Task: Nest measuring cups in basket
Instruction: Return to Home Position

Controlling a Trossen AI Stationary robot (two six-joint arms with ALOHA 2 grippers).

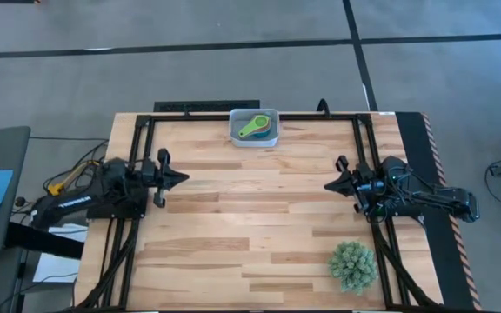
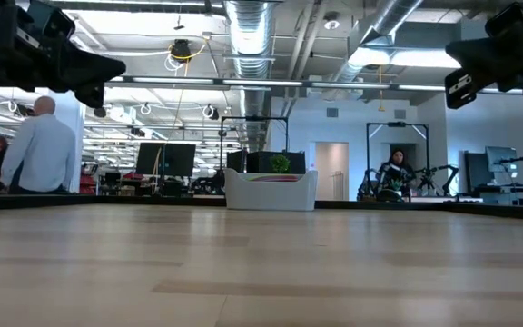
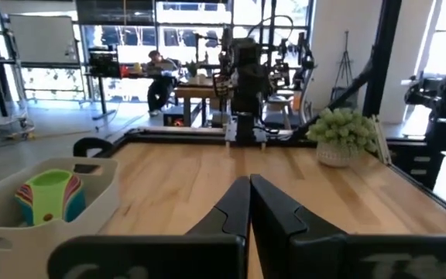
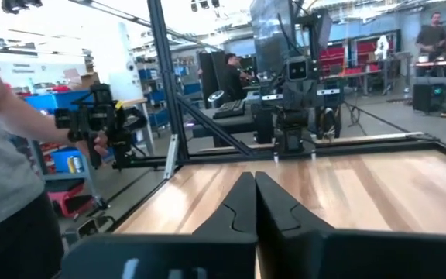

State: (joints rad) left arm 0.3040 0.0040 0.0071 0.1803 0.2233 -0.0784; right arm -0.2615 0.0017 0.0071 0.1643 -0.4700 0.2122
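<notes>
The pale grey-white basket point(image 1: 255, 128) stands at the table's far edge, near the middle. The measuring cups point(image 1: 256, 128) sit stacked one inside another in it, the green one on top with its handle lying over the stack. The left wrist view shows the basket point(image 3: 37, 225) with the green cup point(image 3: 50, 194) inside teal, orange and pink ones. My left gripper point(image 1: 183, 177) hovers shut at the table's left side, above the wood. My right gripper point(image 1: 329, 185) hovers shut at the right side, pointing toward the left one.
A round spiky green plant point(image 1: 353, 265) in a small pot stands near the table's near right corner. A black frame runs along the table's far edge and sides. People stand and sit in the room beyond the table. Bare wood lies between the two grippers.
</notes>
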